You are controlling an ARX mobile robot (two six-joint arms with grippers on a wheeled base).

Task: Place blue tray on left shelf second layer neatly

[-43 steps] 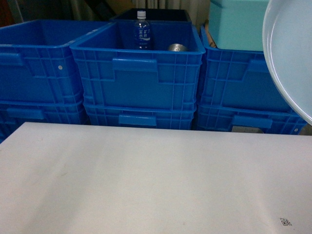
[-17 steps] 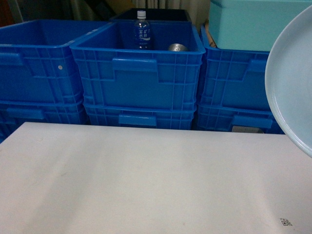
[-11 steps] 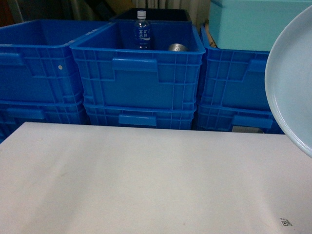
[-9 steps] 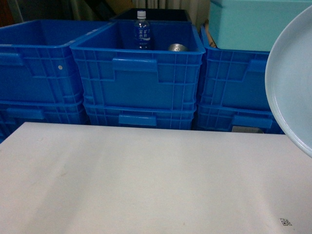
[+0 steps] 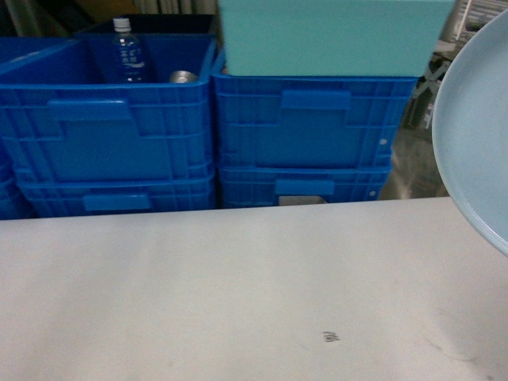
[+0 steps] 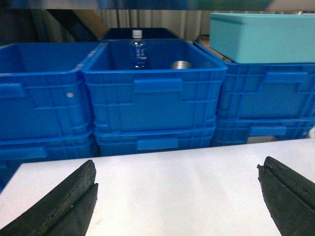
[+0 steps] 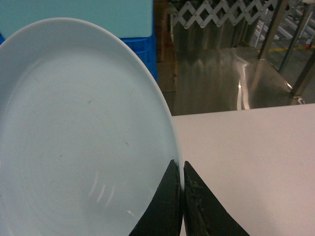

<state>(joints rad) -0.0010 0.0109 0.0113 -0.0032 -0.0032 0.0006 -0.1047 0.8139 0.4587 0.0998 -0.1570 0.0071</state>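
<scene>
The right gripper [image 7: 179,196], jaws clamped on the rim, holds the pale sky-blue round plastic tray [image 7: 78,132] above the white table [image 5: 238,294] (left jaws apart, empty); carrying it level should help

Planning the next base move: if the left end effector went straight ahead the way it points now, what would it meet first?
Probably the stacked dark-blue crates beyond the white table. The open left end effector looks clear above the tabletop until there, though depth is uncertain.

View panned right: dark-blue crates [image 5: 111,135] shifted left, turquoise box [image 5: 329,36] now top centre, floor visible at right. Table mark [image 5: 331,337] moved left. Blue tray [image 5: 476,135] lower than 2.5 s ago.
</scene>
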